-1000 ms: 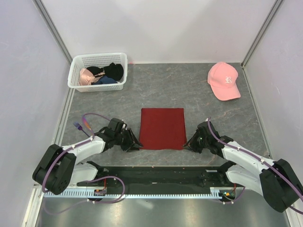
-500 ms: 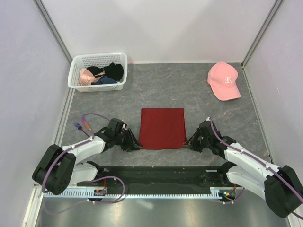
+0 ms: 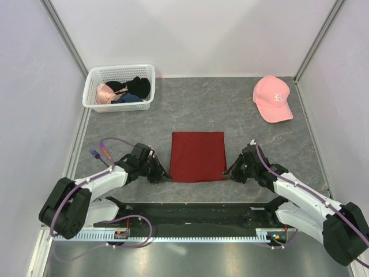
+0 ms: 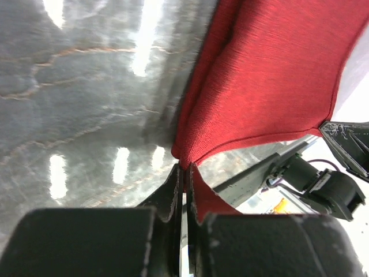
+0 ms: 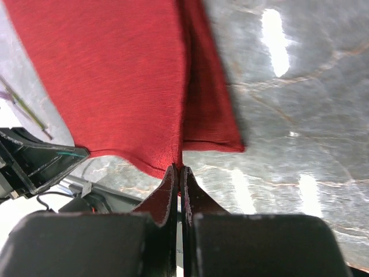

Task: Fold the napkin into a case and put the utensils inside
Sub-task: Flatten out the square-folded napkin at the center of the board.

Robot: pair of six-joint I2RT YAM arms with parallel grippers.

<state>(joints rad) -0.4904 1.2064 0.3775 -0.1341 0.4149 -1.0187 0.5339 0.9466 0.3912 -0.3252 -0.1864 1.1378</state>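
The napkin (image 3: 198,156) lies spread as a dark red rectangle on the grey tabletop (image 3: 230,109), midway between the left and right edges and closer to the near edge, in the same spot as a second ago. The left gripper (image 3: 165,176) has changed: its jaws stood apart beside the near-left corner of the cloth a second ago and are now pressed together on that corner. In the left wrist view the left gripper (image 4: 184,179) pinches a fold of the napkin (image 4: 265,75) between its fingertips, lifted slightly off the surface. The right gripper (image 3: 229,173) stays clamped on the near-right corner, as it was before, and has edged a little toward the cloth. In the right wrist view its tips (image 5: 177,179) meet on the napkin's (image 5: 115,75) edge. A purple utensil (image 3: 95,154) rests near the left edge, well apart from the napkin. The white basket (image 3: 92,92) in the far-left corner and the pink cap (image 3: 272,98) near the far-right corner are unmoved.
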